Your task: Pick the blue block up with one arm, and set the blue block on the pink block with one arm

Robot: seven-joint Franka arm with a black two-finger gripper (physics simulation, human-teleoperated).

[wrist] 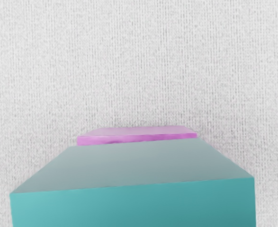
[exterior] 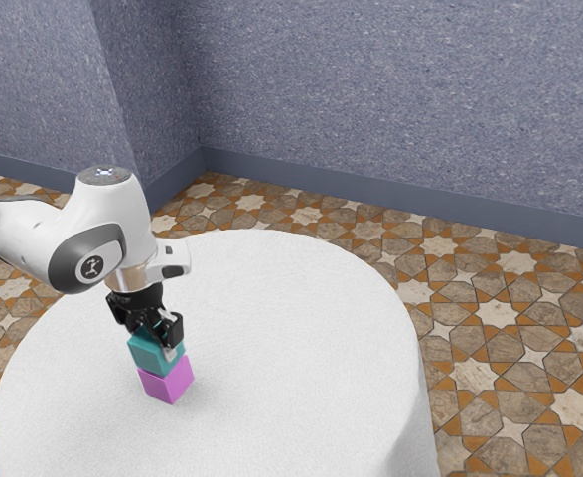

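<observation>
A teal-blue block (exterior: 145, 350) sits on top of a pink block (exterior: 167, 378) on the round white table (exterior: 291, 328). My black gripper (exterior: 155, 331) comes down from above with its fingers on two sides of the blue block's upper part, shut on it. In the wrist view the blue block (wrist: 139, 189) looms large just under my hand, and a strip of the pink block (wrist: 136, 135) shows beyond it, against the white cloth.
The white arm (exterior: 63, 238) reaches in from the exterior view's left. The table's edge curves round at the right, with patterned tile floor (exterior: 510, 298) beyond and grey walls behind.
</observation>
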